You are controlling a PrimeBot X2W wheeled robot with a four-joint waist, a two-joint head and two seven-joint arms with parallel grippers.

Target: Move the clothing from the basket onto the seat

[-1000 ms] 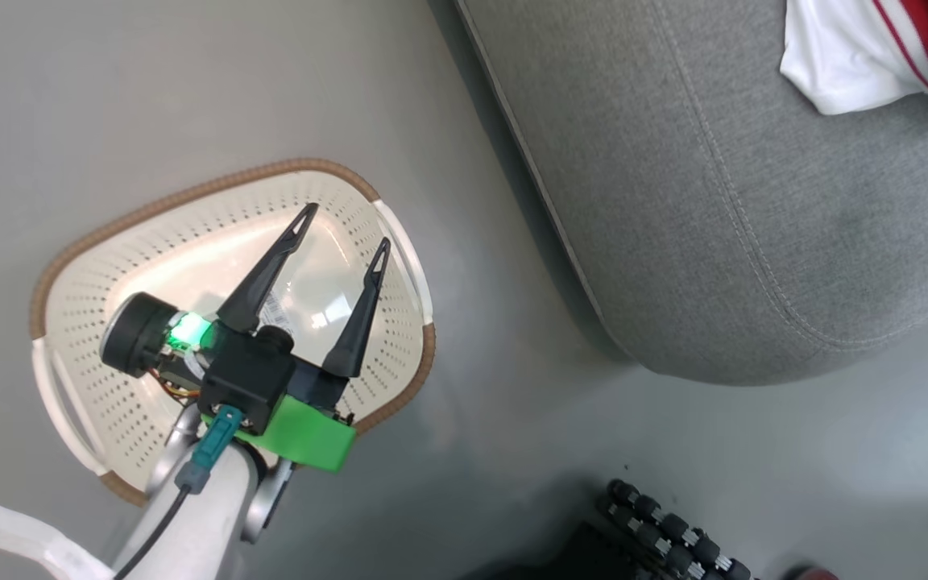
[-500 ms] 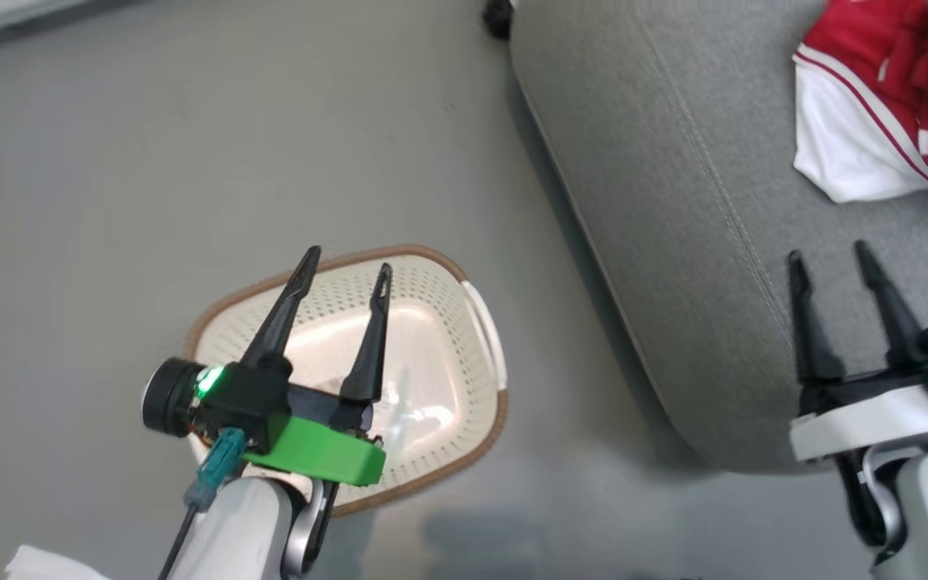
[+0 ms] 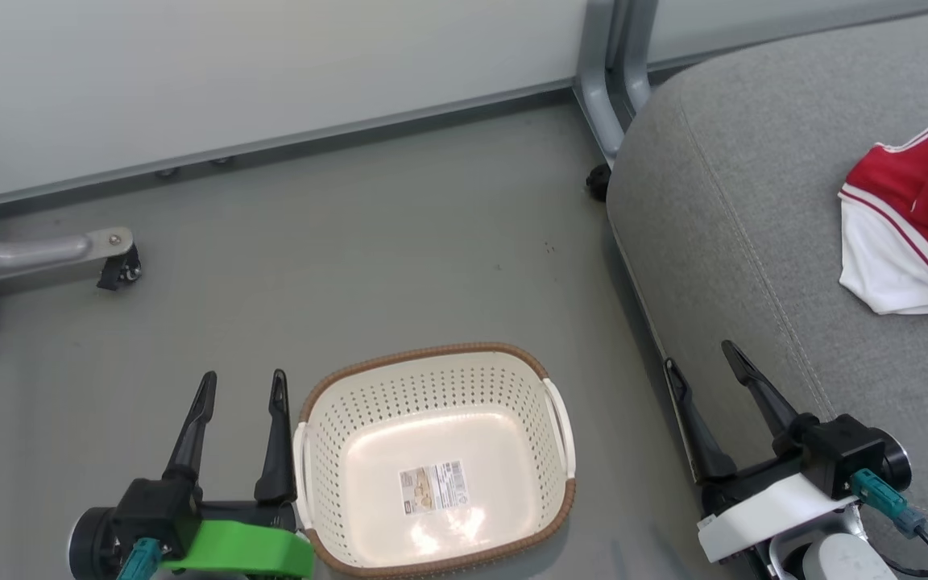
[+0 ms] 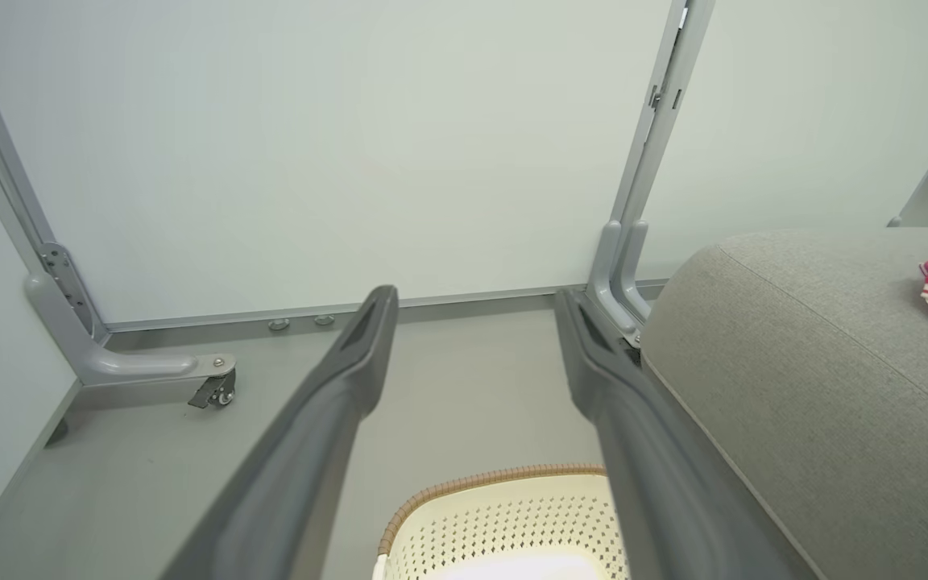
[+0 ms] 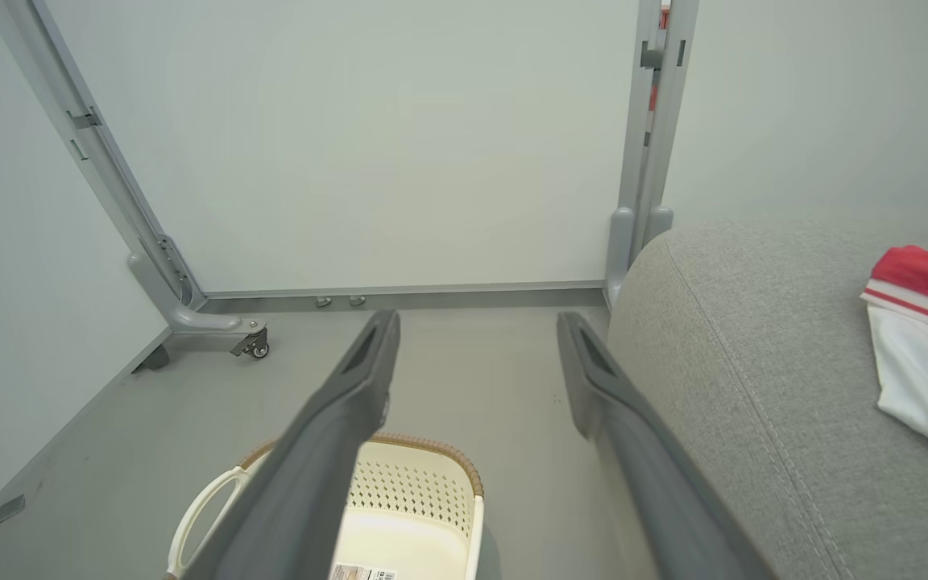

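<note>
The basket (image 3: 424,352) is sitting on the floor (image 3: 351,266), just left of the seat (image 3: 722,242), with a label (image 3: 432,487) lying inside it. The clothing (image 3: 907,234) is lying on the seat, well apart from the basket. The left gripper (image 3: 242,376) is hanging just left of the basket, the right gripper (image 3: 698,354) at the seat's left edge. A wall panel (image 3: 271,64) is standing behind the floor.

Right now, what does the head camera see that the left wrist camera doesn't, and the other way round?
Head view adds: the paper label on the floor of the basket, and the right gripper, fingers apart. Left wrist view adds: how high the pale wall and grey post rise. Both share: the basket, the grey seat, the red clothing lying on it, and the open left gripper.
</note>
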